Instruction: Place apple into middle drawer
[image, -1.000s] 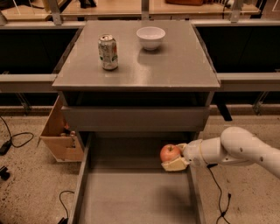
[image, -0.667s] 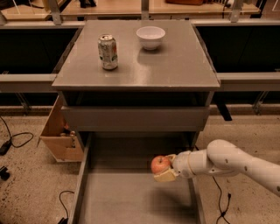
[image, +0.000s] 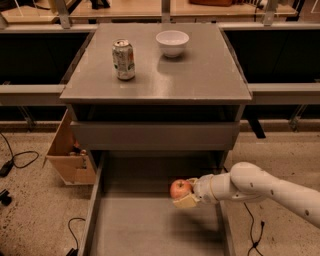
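The small red apple (image: 180, 189) with a yellowish blush is held in my gripper (image: 184, 193), whose pale fingers are shut on it. The white arm reaches in from the right. The apple hangs above the floor of the open middle drawer (image: 150, 225), a wide grey metal drawer pulled out toward the camera under the cabinet. The apple is over the drawer's right-centre part, not touching the floor.
A drinks can (image: 123, 60) and a white bowl (image: 172, 43) stand on the grey cabinet top (image: 210, 75). The upper drawer front (image: 155, 136) is shut. A cardboard box (image: 70, 152) sits on the floor at the left, with cables (image: 15, 160) nearby.
My gripper has carried the apple leftward and a little lower, from the drawer's right wall to over its floor.
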